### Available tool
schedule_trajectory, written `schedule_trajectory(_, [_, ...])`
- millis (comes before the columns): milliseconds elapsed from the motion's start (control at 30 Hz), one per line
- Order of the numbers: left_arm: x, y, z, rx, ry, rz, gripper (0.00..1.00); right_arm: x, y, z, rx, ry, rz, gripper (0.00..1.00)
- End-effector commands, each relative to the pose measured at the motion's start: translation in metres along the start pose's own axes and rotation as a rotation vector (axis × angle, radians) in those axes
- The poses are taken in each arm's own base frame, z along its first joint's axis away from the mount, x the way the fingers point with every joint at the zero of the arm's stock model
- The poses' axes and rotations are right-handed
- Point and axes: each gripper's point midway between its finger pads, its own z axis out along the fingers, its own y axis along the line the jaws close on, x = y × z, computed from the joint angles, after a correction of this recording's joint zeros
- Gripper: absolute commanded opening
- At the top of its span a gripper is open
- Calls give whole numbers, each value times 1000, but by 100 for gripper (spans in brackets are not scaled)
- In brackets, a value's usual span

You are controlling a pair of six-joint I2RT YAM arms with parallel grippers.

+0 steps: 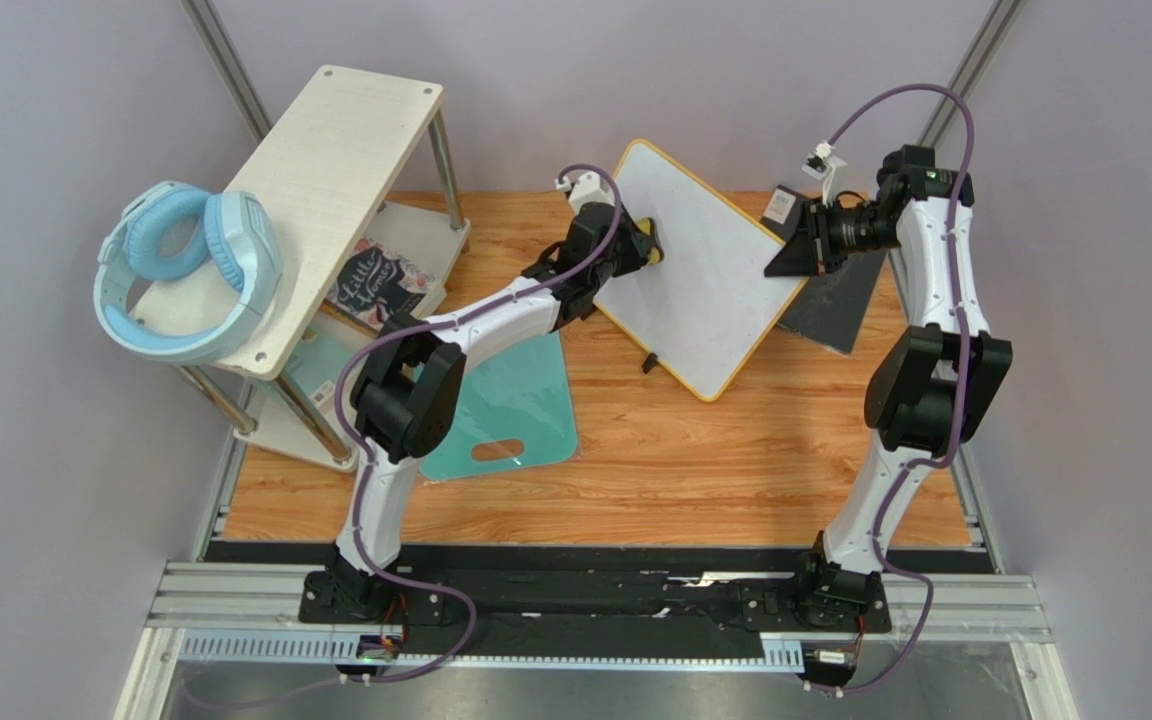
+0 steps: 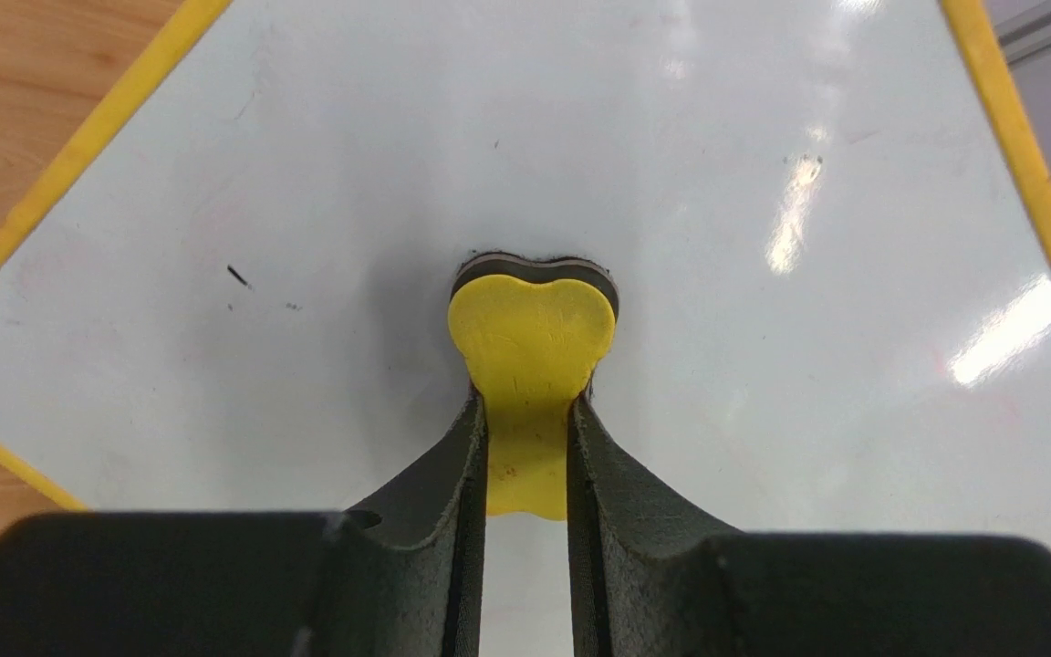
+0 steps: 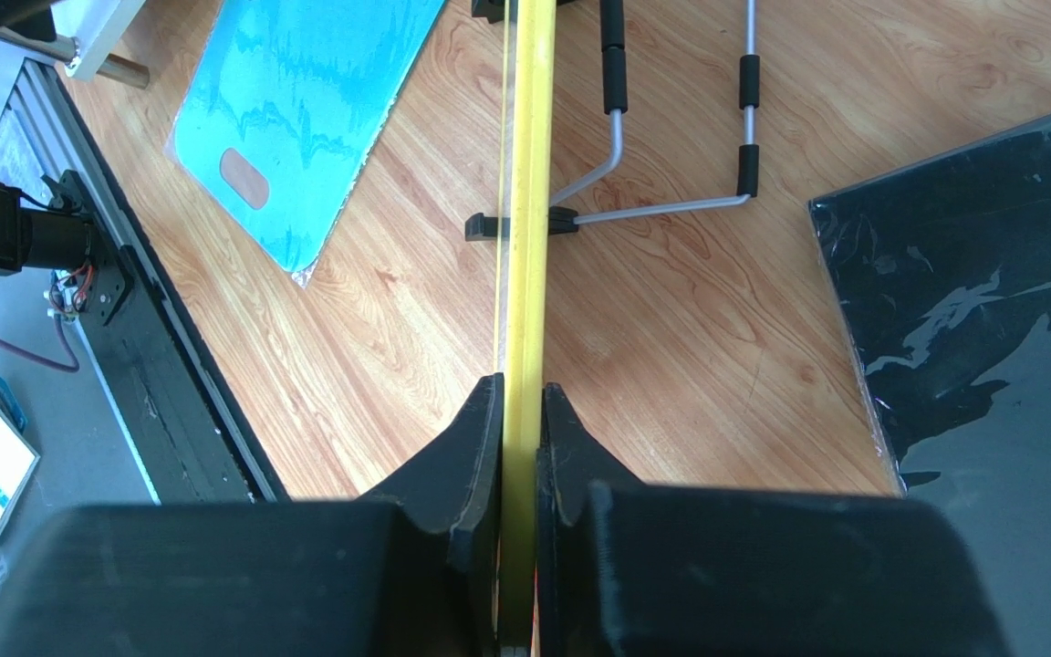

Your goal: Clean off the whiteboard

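The whiteboard (image 1: 695, 263), white with a yellow-orange frame, stands tilted on its wire legs in the middle of the wooden table. My left gripper (image 1: 639, 245) is shut on a yellow eraser (image 2: 533, 342) whose dark pad rests against the board face (image 2: 764, 164). A small black mark (image 2: 238, 275) remains on the board to the left of the eraser. My right gripper (image 1: 787, 240) is shut on the board's yellow frame edge (image 3: 531, 205) at its right side. The board's wire stand (image 3: 655, 205) with a black foot shows in the right wrist view.
A teal cutting board (image 1: 500, 413) lies on the table at the left, also in the right wrist view (image 3: 301, 96). A dark grey panel (image 1: 838, 308) lies at the right. A white shelf (image 1: 334, 180) holds blue headphones (image 1: 184, 270) at the far left.
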Motion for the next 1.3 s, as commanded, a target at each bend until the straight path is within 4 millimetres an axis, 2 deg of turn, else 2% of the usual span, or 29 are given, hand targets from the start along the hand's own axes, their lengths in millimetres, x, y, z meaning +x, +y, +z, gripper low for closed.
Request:
schedule_trajectory(0, [-37, 1, 12, 11, -95, 5, 0, 32, 14, 0, -3, 156, -35, 0])
schedule_trajectory(100, [-35, 23, 11, -35, -93, -20, 0, 32, 14, 0, -5, 156, -35, 0])
schedule_trajectory(133, [-27, 38, 9, -60, -82, -37, 0, 32, 15, 0, -6, 155, -35, 0])
schedule_trajectory(167, [-31, 39, 7, -52, -95, -49, 0, 33, 15, 0, -7, 156, -32, 0])
schedule_trajectory(200, [-33, 50, 7, -72, -96, -60, 0, 33, 15, 0, -7, 156, -32, 0])
schedule_trajectory(333, [-26, 80, 4, -111, -69, -136, 0, 34, 15, 0, -7, 159, -30, 0])
schedule_trajectory(433, [-20, 96, 1, -136, -52, -172, 0, 35, 15, 0, -8, 160, -29, 0])
schedule_trajectory(633, [-9, 103, -4, -127, 0, -209, 0, 35, 16, 0, -10, 159, -28, 0])
schedule_trajectory(733, [-8, 101, -10, -108, -3, -199, 0, 36, 16, 0, -10, 160, -26, 0])
schedule_trajectory(800, [-15, 93, -14, -78, -9, -196, 0, 36, 17, 0, -9, 161, -27, 0])
schedule_trajectory(833, [-21, 86, -13, -57, -17, -175, 0, 36, 17, 0, -9, 161, -27, 0])
schedule_trajectory(900, [-17, 82, -9, -51, 20, -148, 0, 36, 16, 0, -10, 160, -25, 0])
schedule_trajectory(933, [-28, 67, -5, -14, 14, -127, 0, 35, 16, 0, -9, 159, -25, 0])
schedule_trajectory(967, [-16, 66, 0, 4, 68, -120, 0, 35, 16, 0, -10, 158, -24, 0])
schedule_trajectory(1000, [-16, 62, 3, 17, 71, -120, 0, 34, 16, 1, -11, 157, -21, 0])
schedule_trajectory(1033, [-19, 47, 5, 59, 77, -120, 0, 33, 16, 0, -11, 154, -23, 0])
schedule_trajectory(1067, [-14, 44, 8, 71, 93, -120, 0, 33, 16, 1, -12, 153, -22, 0])
schedule_trajectory(1267, [-16, 8, 12, 158, 93, -65, 0, 34, 17, -1, -5, 159, -25, 0])
